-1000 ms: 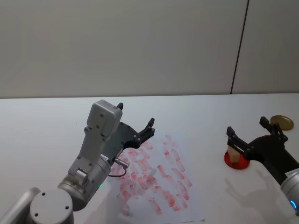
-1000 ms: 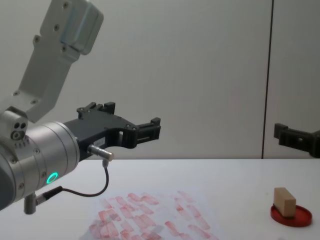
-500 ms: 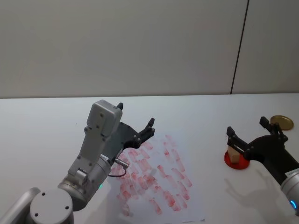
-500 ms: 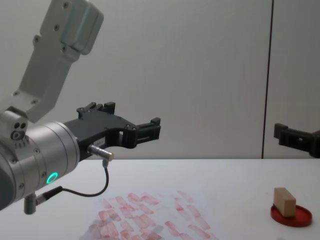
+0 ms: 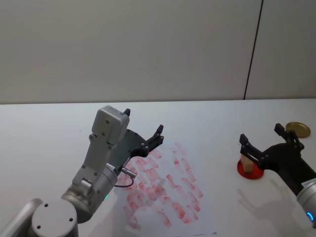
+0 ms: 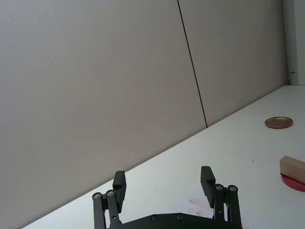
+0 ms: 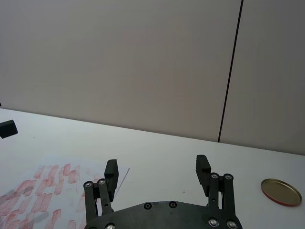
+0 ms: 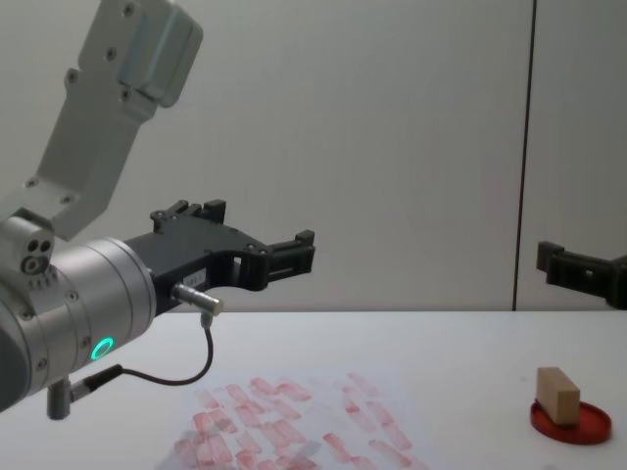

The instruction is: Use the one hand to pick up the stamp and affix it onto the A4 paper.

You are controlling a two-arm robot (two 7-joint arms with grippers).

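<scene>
- The stamp sits tilted on the red ink pad at the counter's right. The right gripper hovers above it, jaws wide and empty.
- An off-centre descent could topple the stamp or drag the pad.
- The left gripper, jaws spread and empty, hangs over the A4 paper and may crowd the stamping spot.

No lettering can be read anywhere; the red prints on the A4 paper are illegible.
</scene>
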